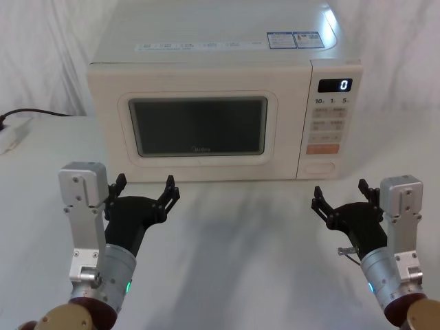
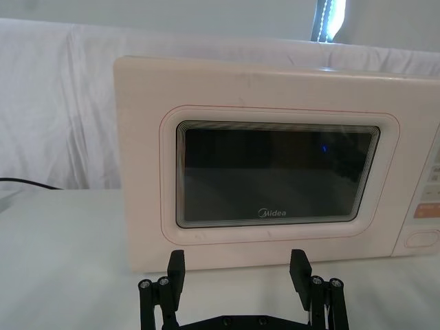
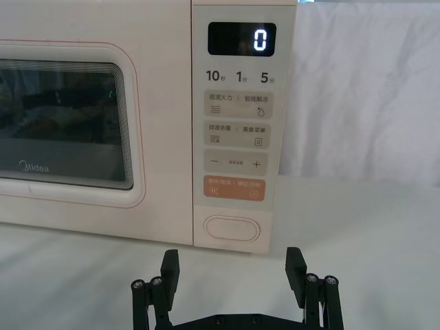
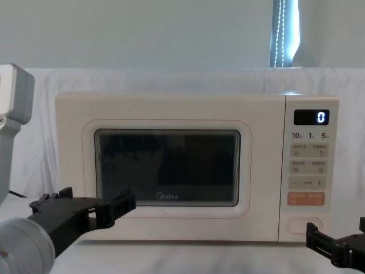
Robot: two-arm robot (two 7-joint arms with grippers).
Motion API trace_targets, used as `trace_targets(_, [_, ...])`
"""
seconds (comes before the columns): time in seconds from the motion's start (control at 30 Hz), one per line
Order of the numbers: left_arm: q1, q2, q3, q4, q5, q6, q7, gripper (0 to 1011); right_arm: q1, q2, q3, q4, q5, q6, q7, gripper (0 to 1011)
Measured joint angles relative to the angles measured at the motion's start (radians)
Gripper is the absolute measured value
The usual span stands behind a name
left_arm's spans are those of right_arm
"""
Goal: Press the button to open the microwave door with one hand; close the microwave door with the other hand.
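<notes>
The cream microwave stands at the back of the table with its door (image 1: 199, 130) (image 2: 275, 172) (image 4: 165, 165) shut flush. The oval cream button (image 1: 320, 167) (image 3: 232, 228) (image 4: 301, 225) sits at the bottom of the control panel, under the orange key strip (image 3: 235, 188). My left gripper (image 1: 143, 190) (image 2: 237, 269) hovers open in front of the door's lower left part, a short way off it. In front of the control panel my right gripper (image 1: 342, 197) (image 3: 232, 267) is open too, just short of the button and touching nothing.
The display (image 1: 335, 85) reads 0. A black cable (image 1: 34, 112) runs to a white power strip (image 1: 12, 134) at the far left of the white-clothed table. A white cloth backdrop hangs behind the microwave.
</notes>
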Motion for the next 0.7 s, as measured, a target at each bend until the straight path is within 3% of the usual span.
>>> trace_targets(0.7, [0.000, 0.000, 0.000, 0.000, 0.000, 0.000, 0.000, 1001, 0.000, 0.000, 0.000, 0.000, 0.000, 0.000, 0.000, 1002])
